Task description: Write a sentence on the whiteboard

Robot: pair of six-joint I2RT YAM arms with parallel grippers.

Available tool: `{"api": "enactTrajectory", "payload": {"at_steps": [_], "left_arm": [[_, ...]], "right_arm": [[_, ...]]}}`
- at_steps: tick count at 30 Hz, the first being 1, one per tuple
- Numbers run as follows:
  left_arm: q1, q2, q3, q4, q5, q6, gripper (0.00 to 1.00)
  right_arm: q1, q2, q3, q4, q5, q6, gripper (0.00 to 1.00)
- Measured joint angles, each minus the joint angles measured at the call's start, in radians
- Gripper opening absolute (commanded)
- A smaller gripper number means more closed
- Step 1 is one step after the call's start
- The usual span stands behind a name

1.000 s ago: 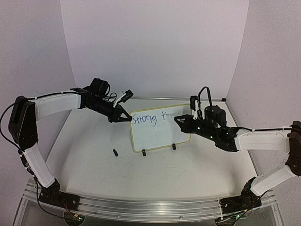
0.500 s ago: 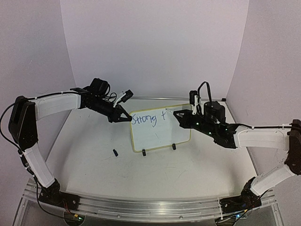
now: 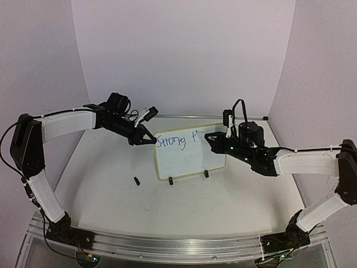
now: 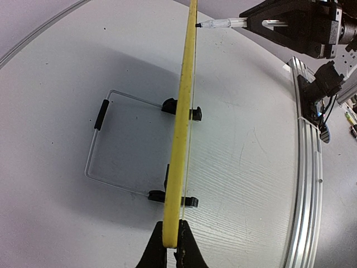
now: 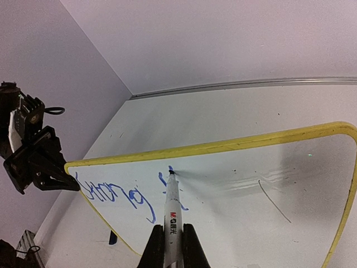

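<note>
Three lilac walls (image 3: 184, 56), white table (image 3: 111, 178); left fingers (image 4: 155, 254) pinch whiteboard (image 3: 187, 159) (its edge), right fingers (image 5: 152, 248) marker (image 5: 172, 215).

Two slim robot arms of matching build. The left arm (image 3: 61, 125) and right arm (image 3: 307, 163) wear long, smooth white shells over their links, joined by chunky black joints. Each is fixed to a squat black base (image 3: 58, 226). A tangle of thin black wires (image 3: 133, 115) sits at the left wrist, and a single black cable (image 3: 241, 101) arcs over the right wrist. The left gripper (image 3: 152, 140) and right gripper (image 3: 207, 135) are matte black, with fingers tapering to narrow points. Tiny green lights (image 3: 234, 148) dot the right wrist housing.
</note>
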Motion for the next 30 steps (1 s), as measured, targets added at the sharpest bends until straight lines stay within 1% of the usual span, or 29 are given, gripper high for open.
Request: {"api": "enactTrajectory", "payload": {"at_steps": [10,23,30], "left_arm": [[-0.001,0.000,0.001,-0.002,-0.003,0.000,0.00],[-0.001,0.000,0.002,-0.003,-0.004,0.000,0.00],[-0.001,0.000,0.002,-0.003,-0.004,0.000,0.00]], "right_arm": [[0.000,0.000,-0.068,0.003,-0.001,0.040,0.00],[0.000,0.000,-0.070,0.005,0.000,0.054,0.00],[0.000,0.000,-0.070,0.039,0.000,0.054,0.00]]}}
